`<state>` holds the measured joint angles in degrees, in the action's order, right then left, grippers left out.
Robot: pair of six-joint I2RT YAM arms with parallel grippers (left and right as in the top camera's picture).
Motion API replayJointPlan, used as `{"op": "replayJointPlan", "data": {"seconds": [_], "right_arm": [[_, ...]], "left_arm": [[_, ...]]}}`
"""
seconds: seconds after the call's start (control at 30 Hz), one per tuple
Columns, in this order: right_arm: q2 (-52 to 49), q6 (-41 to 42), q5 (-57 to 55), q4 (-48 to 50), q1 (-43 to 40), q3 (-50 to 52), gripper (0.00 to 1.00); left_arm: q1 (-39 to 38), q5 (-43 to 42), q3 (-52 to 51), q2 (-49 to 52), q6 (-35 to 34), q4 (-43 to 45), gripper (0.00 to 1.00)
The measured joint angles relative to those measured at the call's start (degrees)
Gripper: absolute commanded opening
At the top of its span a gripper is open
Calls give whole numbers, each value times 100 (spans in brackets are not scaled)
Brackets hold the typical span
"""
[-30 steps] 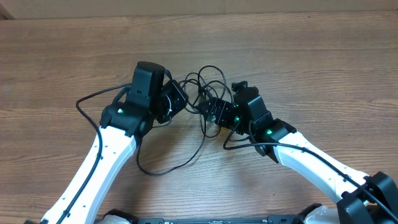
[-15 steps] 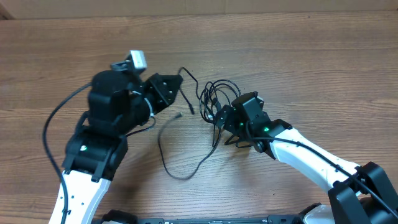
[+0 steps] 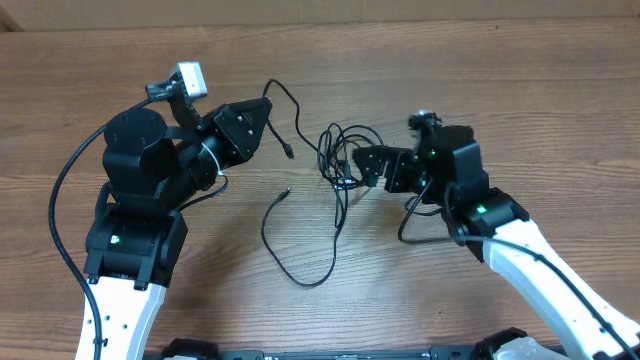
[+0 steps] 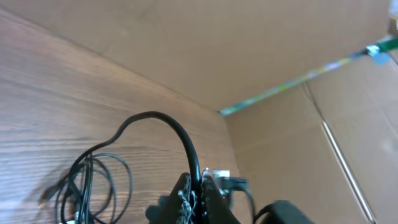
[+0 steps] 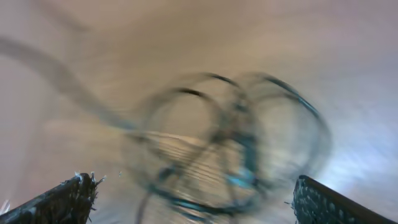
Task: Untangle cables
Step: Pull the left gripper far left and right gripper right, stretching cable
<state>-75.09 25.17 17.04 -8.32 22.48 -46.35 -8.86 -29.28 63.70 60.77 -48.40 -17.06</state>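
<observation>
Since a second ago the left arm has swung away to its own side and lifted. The left end effector (image 3: 262, 108) is pinched tight on one cable (image 3: 296, 110), and the left wrist view shows that cord clamped between the closed fingers (image 4: 186, 198) and arching upward. The right end effector (image 3: 366, 166) has widened and backed off with its arm. It now stands fully spread just beside the knot (image 3: 345, 152) and grips nothing. The right wrist view is badly blurred, with both fingers (image 5: 68, 200) far apart and the coils ahead. Judgement: one cord has been drawn out of the bundle, so separation has started, but the rest of the cables remain looped together mid-surface (image 3: 500, 110). Held cable: a short arc running from the pinch toward the knot, then dropping; its plug end points at the near edge and looks apart from the knot, though the wrist view does not confirm this. A second cable (image 3: 300, 278) lies flat as a U, open to the far side, with one leg entering the knot. The knot has no clear long axis.
</observation>
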Motion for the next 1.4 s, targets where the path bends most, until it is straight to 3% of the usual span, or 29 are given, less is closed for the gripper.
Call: {"op": "replayJointPlan", "data": {"seconds": [0.13,0.37,0.63,0.83,1.07,1.2,1.4], "right_arm": [[-98,-649,127,575,472,-20,100],[-868,-1047,-754,1443,1099,-22,100],[-1552,-562,-2728,881,977,-44,100],[-1574,278,-3434,-337,-654,-79,100],[-1574,634,-3427,-796,-2892,-79,100],[-1574,601,-2734,-774,-3716,-79,100],[-1574,170,-1891,-758,-4033,-79,100]], "left_arm": [[2,-269,0,0,-20,107,4],[2,-868,0,0,-173,640,4],[68,-1456,0,0,-398,1438,4],[1045,-2048,0,-2,-529,1803,4],[2931,-2669,2,9,-579,1803,4],[3746,-2855,2,85,-595,1797,4],[3995,-2896,4,372,-590,1794,4]]}}
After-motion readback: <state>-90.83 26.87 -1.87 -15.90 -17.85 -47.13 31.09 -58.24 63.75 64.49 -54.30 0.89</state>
